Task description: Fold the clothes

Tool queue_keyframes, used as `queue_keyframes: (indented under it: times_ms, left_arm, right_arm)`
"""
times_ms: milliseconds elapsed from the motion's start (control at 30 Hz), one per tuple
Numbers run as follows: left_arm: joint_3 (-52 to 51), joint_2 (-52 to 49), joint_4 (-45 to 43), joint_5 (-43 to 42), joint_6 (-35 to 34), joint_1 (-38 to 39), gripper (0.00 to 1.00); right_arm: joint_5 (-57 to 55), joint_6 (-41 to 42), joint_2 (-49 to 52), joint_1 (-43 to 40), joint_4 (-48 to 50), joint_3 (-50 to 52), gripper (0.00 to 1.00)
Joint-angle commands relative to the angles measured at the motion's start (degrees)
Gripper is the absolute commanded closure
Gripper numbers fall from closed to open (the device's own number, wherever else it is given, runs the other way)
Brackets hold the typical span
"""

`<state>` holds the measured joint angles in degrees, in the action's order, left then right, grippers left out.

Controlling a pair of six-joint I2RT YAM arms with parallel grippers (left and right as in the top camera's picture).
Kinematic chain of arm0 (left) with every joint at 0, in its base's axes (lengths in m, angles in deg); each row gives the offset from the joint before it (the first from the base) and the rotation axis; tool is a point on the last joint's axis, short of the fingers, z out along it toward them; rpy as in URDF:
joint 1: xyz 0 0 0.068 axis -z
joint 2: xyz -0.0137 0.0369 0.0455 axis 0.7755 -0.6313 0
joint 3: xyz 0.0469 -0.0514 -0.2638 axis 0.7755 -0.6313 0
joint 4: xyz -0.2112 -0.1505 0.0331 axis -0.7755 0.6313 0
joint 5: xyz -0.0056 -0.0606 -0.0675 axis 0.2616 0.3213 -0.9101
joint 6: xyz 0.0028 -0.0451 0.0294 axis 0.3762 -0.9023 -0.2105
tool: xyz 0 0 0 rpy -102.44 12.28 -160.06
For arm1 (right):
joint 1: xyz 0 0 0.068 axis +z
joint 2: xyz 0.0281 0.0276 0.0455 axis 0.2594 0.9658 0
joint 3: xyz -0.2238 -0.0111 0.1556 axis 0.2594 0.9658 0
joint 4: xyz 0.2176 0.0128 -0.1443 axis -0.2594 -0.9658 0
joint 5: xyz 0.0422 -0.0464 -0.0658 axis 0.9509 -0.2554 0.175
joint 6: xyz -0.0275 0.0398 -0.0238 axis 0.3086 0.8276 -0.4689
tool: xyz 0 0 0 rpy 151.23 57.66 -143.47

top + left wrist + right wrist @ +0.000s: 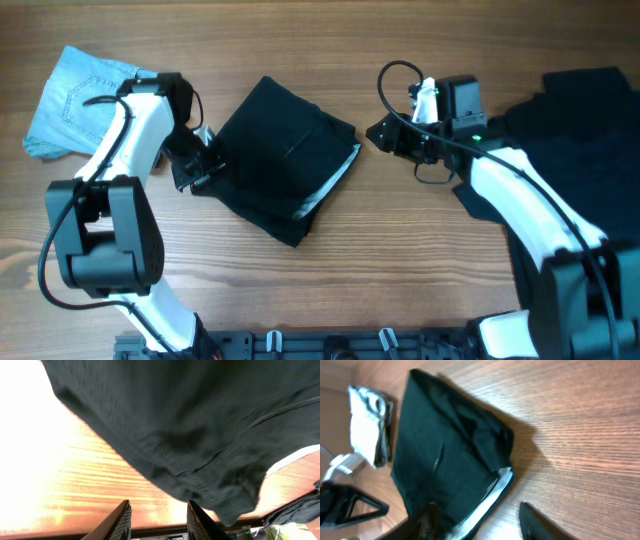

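Folded black shorts (283, 160) lie in the middle of the wooden table, with a pale waistband lining (330, 185) showing along their right edge. They also show in the left wrist view (200, 425) and the right wrist view (450, 455). My left gripper (205, 160) is open and empty at the shorts' left edge; its fingers (157, 520) frame bare wood. My right gripper (378, 133) is open and empty just right of the shorts' upper right corner; its fingers (480, 520) sit near the pale lining (495, 492).
A light-blue denim pair (75, 100) lies at the far left. A pile of dark garments (580, 140) lies at the right edge, partly under my right arm. Black rail hardware (330, 345) runs along the table's front edge.
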<state>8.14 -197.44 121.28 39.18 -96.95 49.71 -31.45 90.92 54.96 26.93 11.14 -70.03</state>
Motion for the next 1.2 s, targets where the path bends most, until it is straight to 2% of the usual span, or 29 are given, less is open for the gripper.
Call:
queue_keyframes:
  times_ms: [0, 67, 100, 133, 167, 200, 300, 433, 467, 567, 667, 733, 767, 833, 867, 900, 933, 967, 1000, 1067, 1167]
  left_arm:
    - [-2.25, 6.88, 0.02, 0.76, -1.51, -0.20, 0.62]
    - [-2.60, 15.06, 1.75, 8.81, -6.82, -0.31, 0.56]
    - [-3.78, 18.23, 1.38, 10.05, -8.83, -0.33, 0.46]
    - [-7.19, 22.18, -0.74, 10.36, -12.00, -0.39, 0.00]
    - [-11.45, 24.50, -3.45, 10.08, -14.80, -0.37, 0.00]
    - [-18.58, 25.35, -10.23, 5.03, -15.15, -0.42, 0.00]
    - [-31.08, 23.37, -27.34, -11.28, -15.98, -0.63, 0.00]
    - [-39.17, 20.59, -43.17, -11.08, -28.94, -0.63, 0.00]
    - [-40.57, 20.55, -46.86, -8.76, -32.30, -0.63, 0.00]
    - [-41.62, 18.49, -53.79, -6.19, -34.45, -0.61, 0.02]
    - [-41.62, 12.59, -61.35, -8.68, -34.36, -0.46, 0.22]
    - [-41.62, 9.22, -65.07, -11.91, -34.12, -0.35, 0.40]
    - [-41.62, 8.41, -64.78, -12.31, -33.66, -0.35, 0.49]
    - [-41.62, 8.46, -64.78, -13.22, -30.91, -0.37, 0.53]
    - [-41.62, 8.46, -64.63, -13.35, -30.88, -0.37, 0.50]
    - [-41.62, 8.46, -64.61, -13.99, -30.62, -0.37, 0.45]
    - [-41.59, 8.46, -64.65, -15.72, -29.33, -0.37, 0.36]
    - [-41.62, 8.46, -64.28, -18.23, -27.41, -0.37, 0.23]
    - [-41.62, 8.46, -61.96, -19.74, -26.36, -0.55, 0.16]
    - [-41.62, 8.46, -60.43, -19.74, -23.98, -1.01, 0.10]
    - [-41.62, 6.86, -66.64, -19.71, -24.74, -0.83, 0.08]
  right_arm:
    - [2.51, -2.54, -2.51, 0.13, -2.99, 0.07, 0.38]
    - [4.28, -2.54, -2.49, 0.13, -5.90, 0.07, 0.36]
    - [4.28, -2.54, -2.47, 0.13, -6.36, 0.07, 0.34]
    - [4.24, -2.58, -2.47, 0.11, -6.27, 0.07, 0.31]
    - [4.26, -2.54, -2.49, 0.13, -6.21, 0.07, 0.28]
    - [4.26, -2.56, -2.47, 0.13, -6.32, 0.07, 0.27]
    - [4.26, -2.58, -2.47, 0.13, -6.40, 0.07, 0.27]
    - [4.24, -3.85, -2.47, 0.13, -6.75, 0.07, 0.27]
    - [4.24, -3.82, -2.47, 0.13, -6.80, 0.07, 0.27]
    - [4.22, -4.61, -2.47, 0.13, -5.88, 0.07, 0.27]
    - [4.57, -6.78, -2.47, 0.13, -1.62, 0.07, 0.29]
    - [7.17, -6.73, -2.43, 1.09, 2.80, 0.07, 0.39]
    - [7.04, -6.62, -2.10, 2.56, 4.52, 0.07, 0.52]
    - [4.52, -2.84, 0.66, 6.93, 7.76, 0.09, 0.81]
    - [2.54, 0.07, 3.28, 9.14, 9.35, 0.07, 0.88]
    - [2.08, 2.62, 6.12, 10.71, 11.34, 0.09, 0.90]
    - [2.08, 5.66, 9.14, 11.91, 13.35, 0.09, 0.93]
    - [2.97, 11.67, 14.12, 13.00, 16.00, 0.09, 0.96]
    - [4.98, 15.87, 18.10, 13.29, 18.03, 0.07, 0.96]
    - [8.17, 20.24, 22.97, 13.27, 19.76, 0.07, 0.96]
    - [8.96, 21.92, 24.76, 13.27, 20.11, 0.09, 0.96]
